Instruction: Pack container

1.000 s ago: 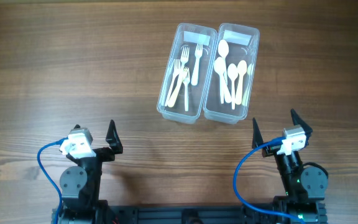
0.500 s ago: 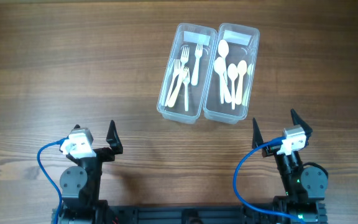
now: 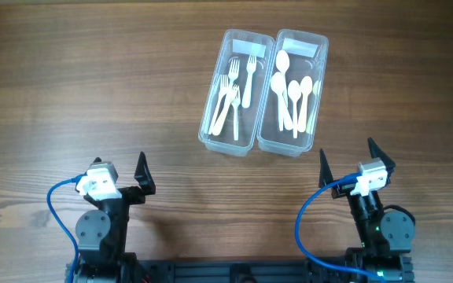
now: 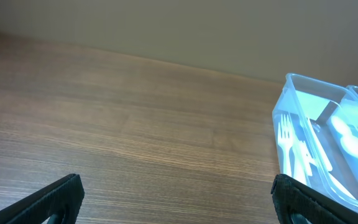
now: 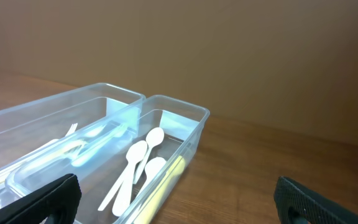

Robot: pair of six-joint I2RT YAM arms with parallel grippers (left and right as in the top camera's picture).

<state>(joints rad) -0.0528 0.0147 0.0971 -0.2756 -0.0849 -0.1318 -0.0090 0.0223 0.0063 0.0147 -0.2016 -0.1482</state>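
Since nothing has shifted over the last second, the container (image 3: 263, 90) lies where it lay: on the bench (image 3: 69, 79), ahead of both arms and right of centre, slightly skewed to the wood grain; its left tub holds the white forks (image 3: 230, 94) and its right tub the white spoons (image 3: 292, 94); no loose cutlery shows on the wood around it, so the packing looks done or paused rather than under way; no lid is in view. The right gripper (image 3: 351, 163) stays drawn back by its base, jaws wide and empty, with the container's near short end ahead and a little to its left; the left gripper (image 3: 118, 174) is equally wide and empty, well apart from the container. Open wood stretches to the left of the tubs and between them and the arms, giving free room to approach; on the far side, the wrist views show a wall rising behind the bench.
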